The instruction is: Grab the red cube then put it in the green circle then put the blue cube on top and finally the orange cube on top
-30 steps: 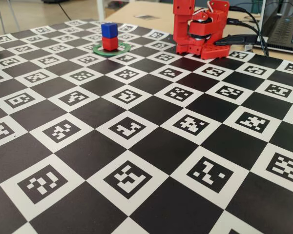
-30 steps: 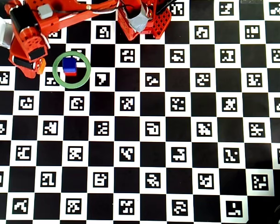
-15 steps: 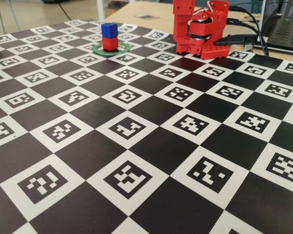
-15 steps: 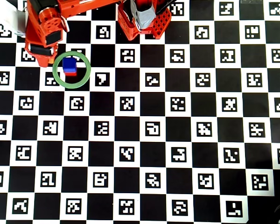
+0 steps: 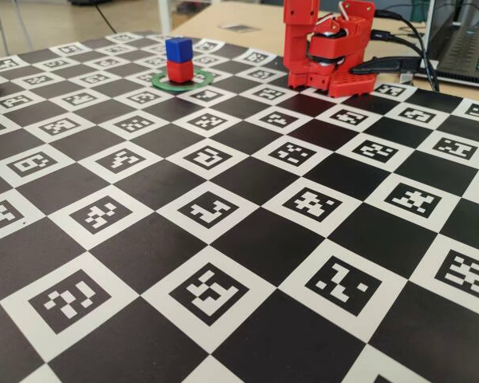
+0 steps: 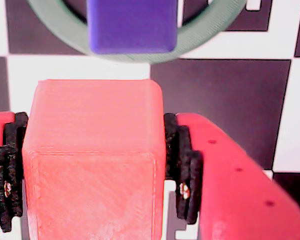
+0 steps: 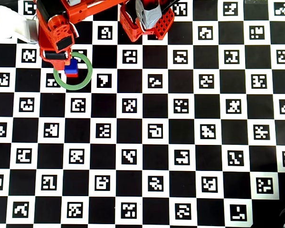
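Observation:
In the wrist view my gripper is shut on the orange cube, with a black pad pressed against each side. Just beyond it is the blue cube, standing inside the green circle. The fixed view shows the blue cube stacked on the red cube within the green circle. In the overhead view my gripper hangs over the upper-left rim of the green circle, right beside the blue cube. A sliver of the red cube shows below it. The orange cube is hidden there.
The arm's red base stands at the far edge of the checkered marker mat. A white object lies at the overhead view's top left. A laptop and cables sit behind the base.
The arm has swung right across the overhead view with the orange cube, from well left of the ring to over its upper-left rim. The red and blue stack has not moved.

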